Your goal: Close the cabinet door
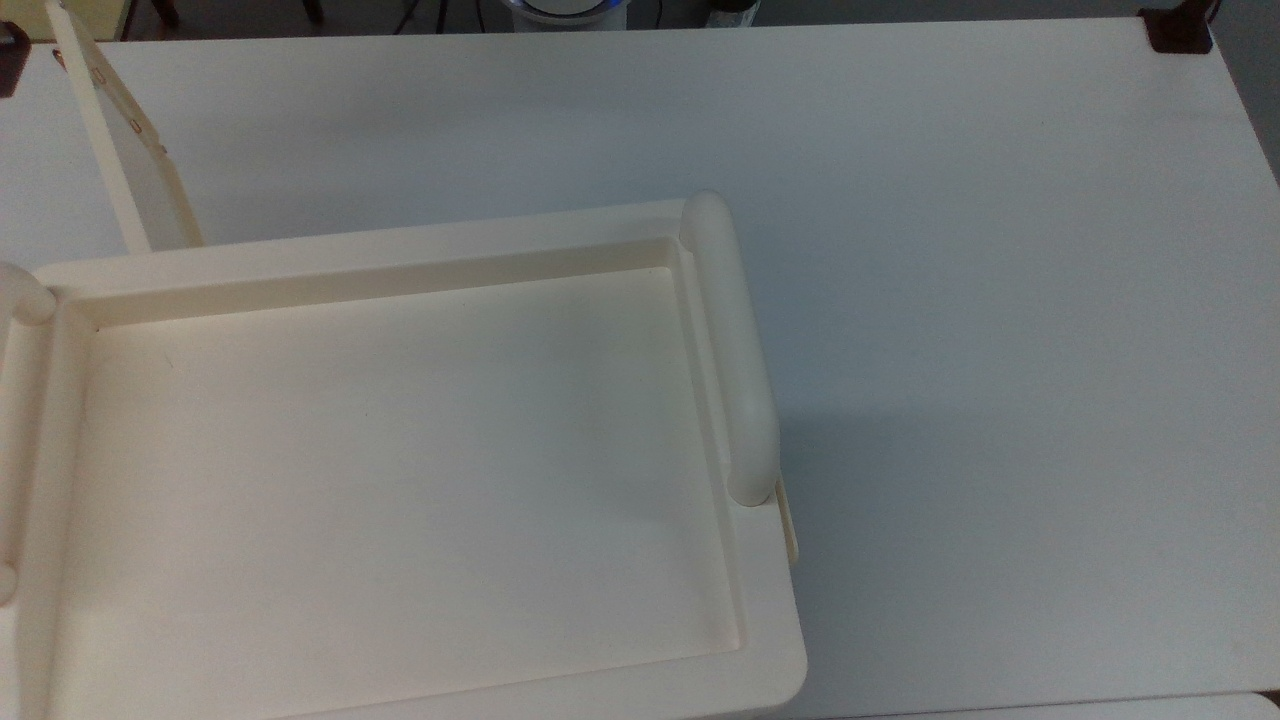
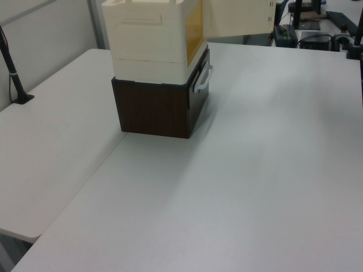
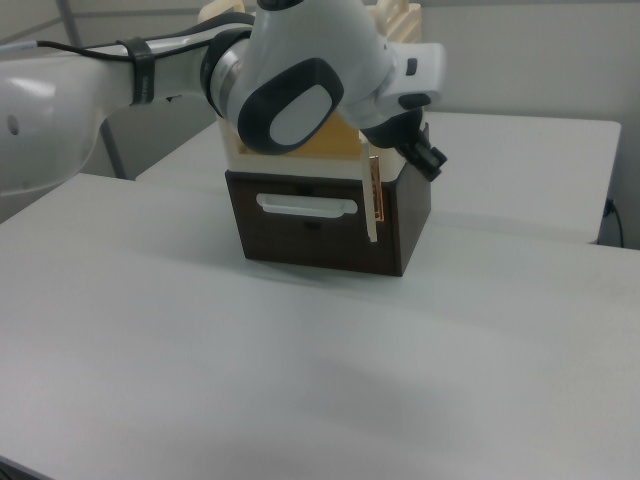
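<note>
Door is standing open, jutting from the cabinet toward the upper left of the top view; its far end is cut off by the frame edge. In the left view the door is sticking out at the upper middle, top cropped. In the right view the arm is hiding most of the cabinet; the end effector is sitting beside the door's edge, and it is clenched. The cabinet is resting on a dark box on the bench.

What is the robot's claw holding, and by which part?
Nothing. The claw is right beside the upper part of the open cabinet door, but no grip on it is visible.
</note>
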Robot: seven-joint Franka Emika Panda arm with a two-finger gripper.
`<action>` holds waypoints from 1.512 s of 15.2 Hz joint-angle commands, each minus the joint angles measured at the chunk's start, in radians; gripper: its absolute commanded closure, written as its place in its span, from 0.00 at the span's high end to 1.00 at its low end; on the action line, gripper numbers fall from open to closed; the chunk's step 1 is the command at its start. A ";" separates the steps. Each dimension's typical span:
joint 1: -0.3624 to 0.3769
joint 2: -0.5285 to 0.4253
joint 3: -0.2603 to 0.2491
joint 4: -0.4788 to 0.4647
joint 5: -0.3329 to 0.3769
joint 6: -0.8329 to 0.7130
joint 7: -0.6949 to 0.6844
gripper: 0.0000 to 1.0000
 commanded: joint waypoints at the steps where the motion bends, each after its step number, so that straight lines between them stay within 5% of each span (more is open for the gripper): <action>1: 0.025 -0.009 0.021 -0.016 0.004 0.002 -0.012 0.00; 14: 0.030 -0.014 0.263 0.018 0.019 -0.037 0.060 0.00; 23: 0.083 0.074 0.343 0.032 0.036 0.326 0.171 0.00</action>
